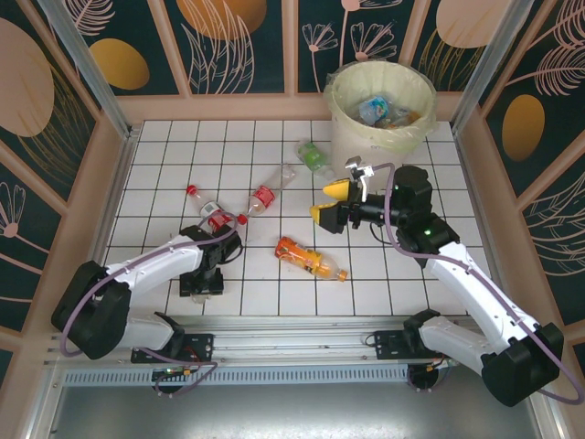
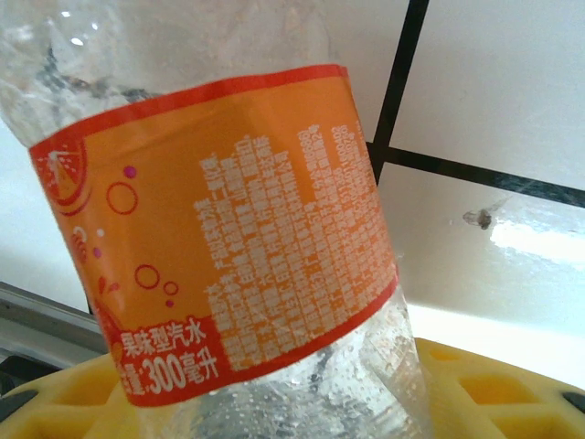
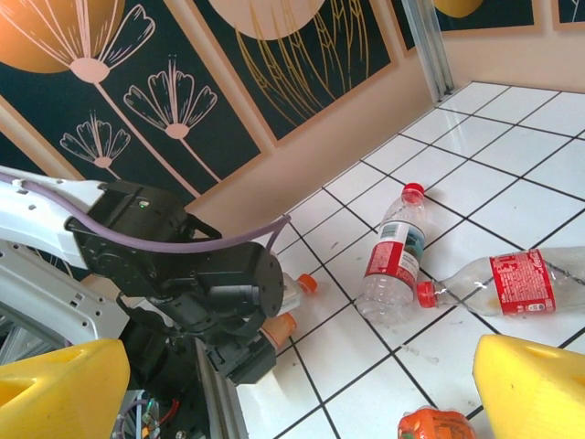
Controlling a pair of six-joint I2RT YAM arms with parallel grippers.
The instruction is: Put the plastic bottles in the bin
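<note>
Sitting at the back right of the white tiled table is the big white bin. A pale yellow bag is folding over its rim, and some bottles are already lying inside it.

The two white arms are reaching in from the near edge. The right arm is bending toward the bin. The right claw is hanging over the tiles just beside the bin, and its yellow fingers are standing wide apart with nothing between them. The left arm is lying low at the near left. The left claw is squeezing shut on a clear orange-label bottle, close to the near edge of the table.

More bottles are lying loose on the tiles. An orange bottle is lying between the two claws. A red-label bottle is lying in the middle, and a second red-label bottle with a red cap is lying just beside the left arm. A small green bottle is lying near the foot of the bin
</note>
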